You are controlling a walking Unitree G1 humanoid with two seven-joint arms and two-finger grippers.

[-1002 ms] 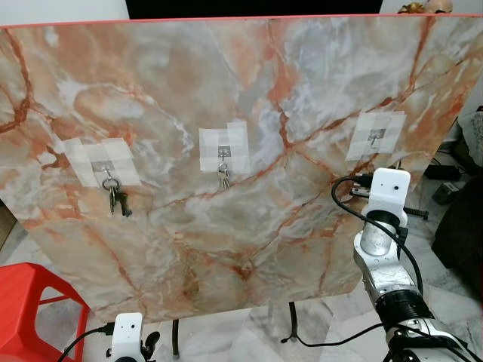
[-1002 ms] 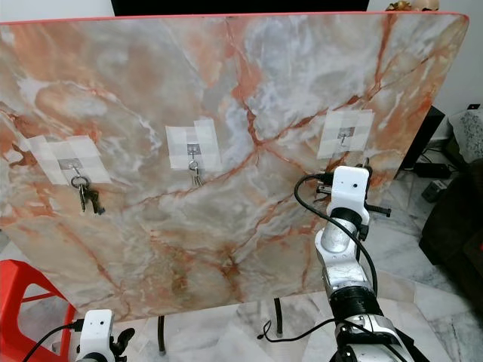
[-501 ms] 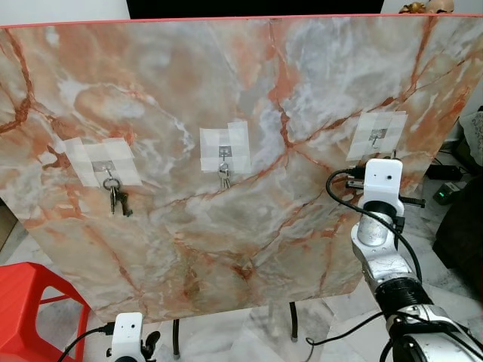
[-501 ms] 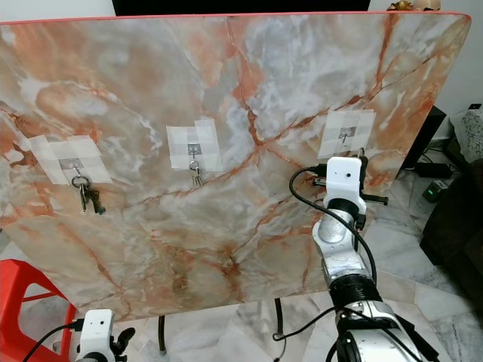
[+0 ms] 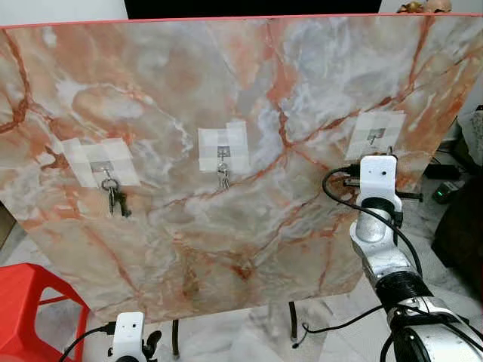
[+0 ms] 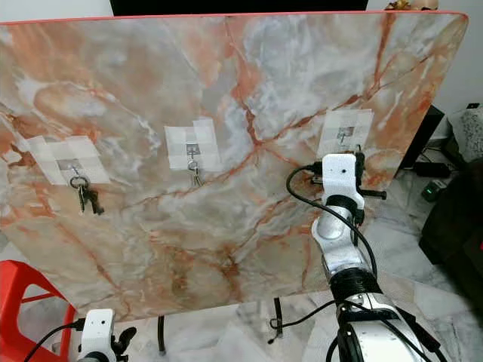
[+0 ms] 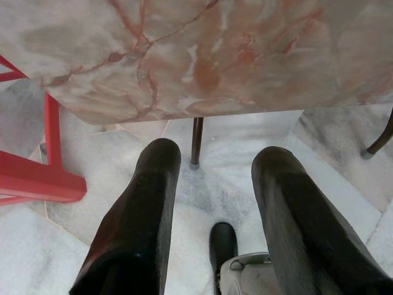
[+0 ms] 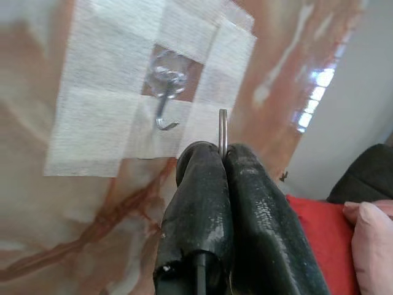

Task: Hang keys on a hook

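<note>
An upright marble board carries three taped hooks. One bunch of keys hangs from the left hook and another bunch from the middle hook. The right hook is bare. My right arm's wrist is raised just below that hook. In the right wrist view my right gripper is shut on a thin metal key ring, whose top stands just beside and slightly below the right hook. My left gripper hangs low over the floor, open with nothing in it.
A red stool stands at the lower left beside the board. Thin black legs hold the board above the marble floor. A dark sofa is at the right. A pink cushion and a red cushion lie behind the right gripper.
My right arm has risen and shifted a little left, bringing its wrist closer under the right hook. The left arm and the hanging keys have not moved.
</note>
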